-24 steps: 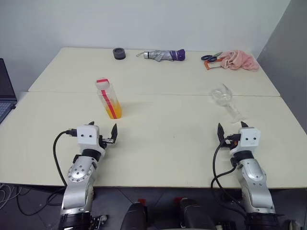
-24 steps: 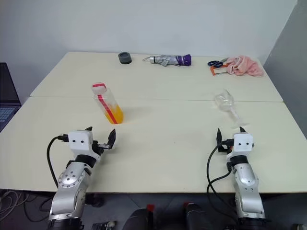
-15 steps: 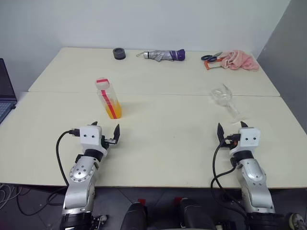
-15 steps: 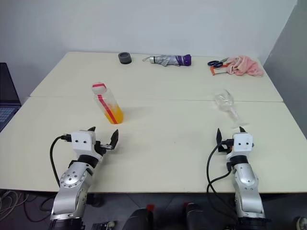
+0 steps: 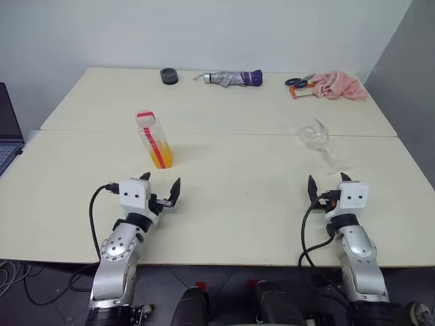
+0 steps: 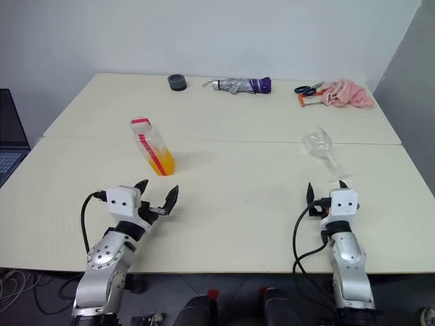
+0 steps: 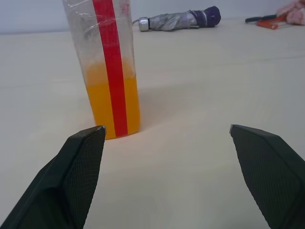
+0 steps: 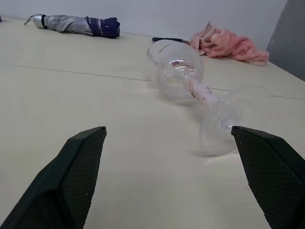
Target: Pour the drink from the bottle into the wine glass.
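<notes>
Bottle (image 5: 155,140) upright, wine glass (image 5: 318,142) toppled

We see a clear bottle (image 5: 155,140) with red cap and stripe, orange drink (image 7: 112,107), pink cloth (image 5: 338,85)

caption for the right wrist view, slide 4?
Open right end effector facing the wine glass, which lies on its side on the table.

Bottle (image 5: 154,139) stands upright at left, red-capped, drink (image 5: 162,155) orange in its lower part; glass (image 5: 317,139) lies tipped over at right.
</notes>
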`<state>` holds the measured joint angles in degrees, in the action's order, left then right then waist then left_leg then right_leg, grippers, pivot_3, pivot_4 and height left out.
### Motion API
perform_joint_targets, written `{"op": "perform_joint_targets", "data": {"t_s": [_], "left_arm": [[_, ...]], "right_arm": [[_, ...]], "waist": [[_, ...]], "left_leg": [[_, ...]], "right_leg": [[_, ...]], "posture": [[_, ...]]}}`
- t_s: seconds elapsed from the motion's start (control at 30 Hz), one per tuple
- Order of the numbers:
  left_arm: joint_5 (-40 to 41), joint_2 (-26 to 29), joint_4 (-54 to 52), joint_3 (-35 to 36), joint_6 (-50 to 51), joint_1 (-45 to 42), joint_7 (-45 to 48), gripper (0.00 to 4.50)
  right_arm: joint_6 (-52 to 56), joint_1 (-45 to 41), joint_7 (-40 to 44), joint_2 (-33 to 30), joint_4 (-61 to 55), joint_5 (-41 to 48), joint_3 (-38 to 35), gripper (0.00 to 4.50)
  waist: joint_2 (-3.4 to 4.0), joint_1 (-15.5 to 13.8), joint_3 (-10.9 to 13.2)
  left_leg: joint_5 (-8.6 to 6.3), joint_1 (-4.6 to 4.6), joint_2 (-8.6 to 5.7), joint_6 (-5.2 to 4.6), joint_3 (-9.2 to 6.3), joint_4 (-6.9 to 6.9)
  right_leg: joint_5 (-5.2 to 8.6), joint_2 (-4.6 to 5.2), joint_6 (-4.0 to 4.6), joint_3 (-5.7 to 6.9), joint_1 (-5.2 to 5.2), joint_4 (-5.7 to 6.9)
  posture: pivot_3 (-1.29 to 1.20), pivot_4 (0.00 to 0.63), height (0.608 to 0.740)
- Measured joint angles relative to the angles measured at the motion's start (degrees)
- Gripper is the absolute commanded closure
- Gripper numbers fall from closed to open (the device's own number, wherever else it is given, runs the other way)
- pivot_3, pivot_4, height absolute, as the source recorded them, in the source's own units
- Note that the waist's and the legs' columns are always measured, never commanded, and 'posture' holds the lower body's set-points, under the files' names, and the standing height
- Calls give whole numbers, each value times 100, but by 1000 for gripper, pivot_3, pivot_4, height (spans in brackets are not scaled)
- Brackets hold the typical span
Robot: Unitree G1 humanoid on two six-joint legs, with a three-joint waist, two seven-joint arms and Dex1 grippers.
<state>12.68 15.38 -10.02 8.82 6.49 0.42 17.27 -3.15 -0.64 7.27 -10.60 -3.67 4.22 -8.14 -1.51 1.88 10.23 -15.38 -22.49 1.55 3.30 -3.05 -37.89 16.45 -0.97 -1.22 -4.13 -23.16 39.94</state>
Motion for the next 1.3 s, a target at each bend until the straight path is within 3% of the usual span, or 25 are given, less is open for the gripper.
{"op": "perform_joint_targets", "data": {"t_s": [0.17,0.33,0.47,0.83,1.3], "left_arm": [[-367,-138,-20,52,235,-136,-642,41],[-486,-140,-66,73,652,-353,-1006,41],[-486,8,-72,100,842,-583,-1018,41],[-477,168,183,205,1013,-1176,-995,41],[-518,301,1091,266,966,-2068,-897,41]], "right_arm": [[93,113,1403,-630,-359,616,424,0],[1054,-10,2867,-1453,-1288,1506,1036,0],[1761,-434,3404,-1816,-1670,1981,1176,0],[2227,-855,3899,-1913,-1750,2171,1405,0],[2226,-1075,3889,-1764,-1732,2098,1613,0]], "waist": [[0,2,1],[-1,2,1],[-2,-4,1],[-3,-11,2],[-4,-13,2]], "left_leg": [[0,0,-1,-1,-1,-1],[0,0,-2,-1,-6,-4],[0,0,-2,-1,-11,-5],[0,-8,-3,0,-13,-5],[0,-13,-3,0,-20,-7]], "right_leg": [[2,-2,-3,1,0,-1],[1,-4,-3,5,4,-1],[1,-10,-4,9,6,-1],[-1,-10,1,12,3,-5],[-3,-6,2,18,3,-5]], "posture": [[0,150,740],[0,150,740],[0,150,740],[0,150,740],[0,150,740]]}}
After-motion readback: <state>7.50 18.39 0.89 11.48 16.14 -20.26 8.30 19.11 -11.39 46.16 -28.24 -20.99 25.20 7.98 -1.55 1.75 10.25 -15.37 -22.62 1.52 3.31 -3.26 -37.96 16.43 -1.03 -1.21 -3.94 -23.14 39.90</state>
